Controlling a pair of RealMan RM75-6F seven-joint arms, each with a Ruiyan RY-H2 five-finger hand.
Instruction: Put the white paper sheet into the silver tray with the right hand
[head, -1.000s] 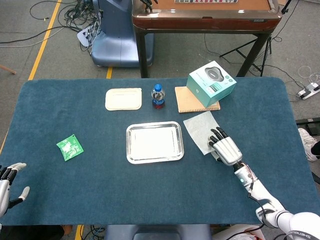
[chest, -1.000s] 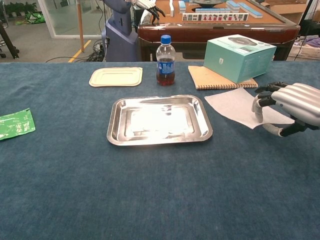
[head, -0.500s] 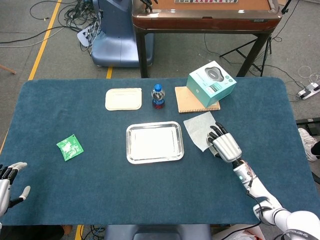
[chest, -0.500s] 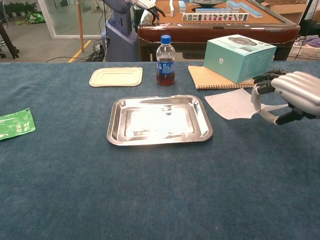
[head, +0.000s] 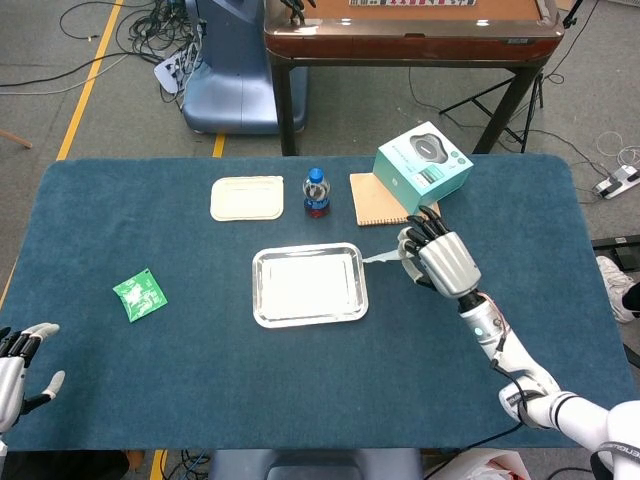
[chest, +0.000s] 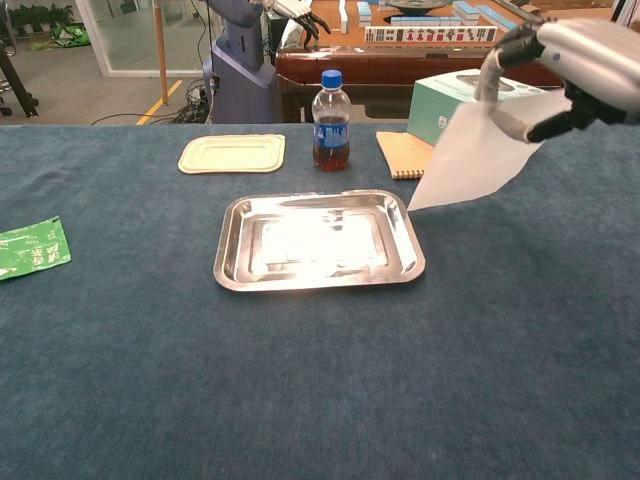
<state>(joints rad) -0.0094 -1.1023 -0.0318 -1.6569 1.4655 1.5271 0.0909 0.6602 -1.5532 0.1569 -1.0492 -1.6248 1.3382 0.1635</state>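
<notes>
My right hand holds the white paper sheet up off the table, pinched at its upper edge. The sheet hangs down with its lower corner near the right rim of the silver tray. In the head view the sheet shows only as a thin sliver between the hand and the tray. The tray lies flat at the table's middle and holds nothing. My left hand rests at the near left corner, fingers apart, holding nothing.
A teal box sits on a brown notebook behind the right hand. A blue-capped bottle and a cream lid stand beyond the tray. A green packet lies to the left.
The right hand has lifted the sheet off the table and carried it up and left toward the tray. The left hand has stayed put.
</notes>
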